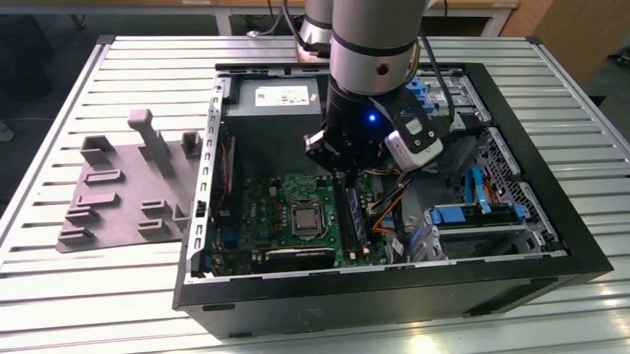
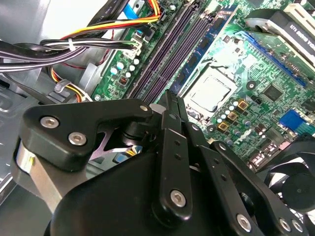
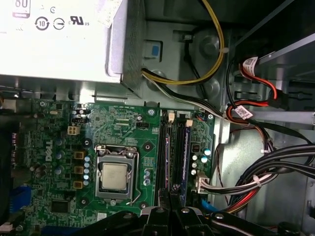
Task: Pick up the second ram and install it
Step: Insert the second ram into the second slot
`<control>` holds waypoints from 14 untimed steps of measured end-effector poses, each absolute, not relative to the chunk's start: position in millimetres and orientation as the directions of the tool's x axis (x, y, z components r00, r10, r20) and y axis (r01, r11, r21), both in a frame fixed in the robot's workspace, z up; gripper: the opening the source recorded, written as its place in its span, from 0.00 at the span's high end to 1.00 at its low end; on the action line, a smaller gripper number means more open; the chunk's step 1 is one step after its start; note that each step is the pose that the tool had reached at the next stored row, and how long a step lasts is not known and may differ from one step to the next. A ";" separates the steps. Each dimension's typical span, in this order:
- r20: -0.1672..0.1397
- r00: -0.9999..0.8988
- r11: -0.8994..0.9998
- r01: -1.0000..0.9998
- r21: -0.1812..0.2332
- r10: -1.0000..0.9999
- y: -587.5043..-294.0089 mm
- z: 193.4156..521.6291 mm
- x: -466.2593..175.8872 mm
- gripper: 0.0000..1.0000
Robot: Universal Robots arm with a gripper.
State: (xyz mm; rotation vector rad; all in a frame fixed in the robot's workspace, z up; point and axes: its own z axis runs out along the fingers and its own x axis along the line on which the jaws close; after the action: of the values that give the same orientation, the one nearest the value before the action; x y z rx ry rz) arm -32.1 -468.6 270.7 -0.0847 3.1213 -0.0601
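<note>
1. Black multi-link end effector (image 2: 170, 98) closed, fingers pinched together with nothing seen between them, poised just over the long black slots (image 3: 163, 157) of the green circuit board (image 3: 123, 125).
2. Second ram, a thin dark stick with small chips (image 3: 186, 152), apparently standing in a slot directly beneath the fingertips; unclear whether fully seated.
3. Risk of uneven seating: pressing near one end only could leave the stick tilted, latches unclosed.
4. Risk of bending board or stick if pushed while misaligned with the slot.
5. Risk of snagging the yellow, red and black cable bundle (image 3: 256, 182) just beside the slots.
6. Risk of striking the silver processor socket (image 3: 115, 174) nearby through sideways drift.
</note>
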 end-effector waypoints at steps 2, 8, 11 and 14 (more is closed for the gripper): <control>-0.018 -0.998 0.998 -0.054 -0.039 -0.055 -468.6 270.0 -32.0 0.88; -0.018 -0.998 0.998 -0.054 -0.039 -0.055 -468.6 267.4 -32.0 0.88; -0.018 -0.998 0.998 -0.054 -0.039 -0.055 -468.6 266.0 -32.0 0.88; -0.018 -0.998 0.998 -0.054 -0.039 -0.055 -468.6 264.5 -31.9 0.88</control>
State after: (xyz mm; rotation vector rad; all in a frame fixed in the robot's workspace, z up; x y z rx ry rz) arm -31.9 -468.6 264.5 -0.0847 3.1213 -0.0599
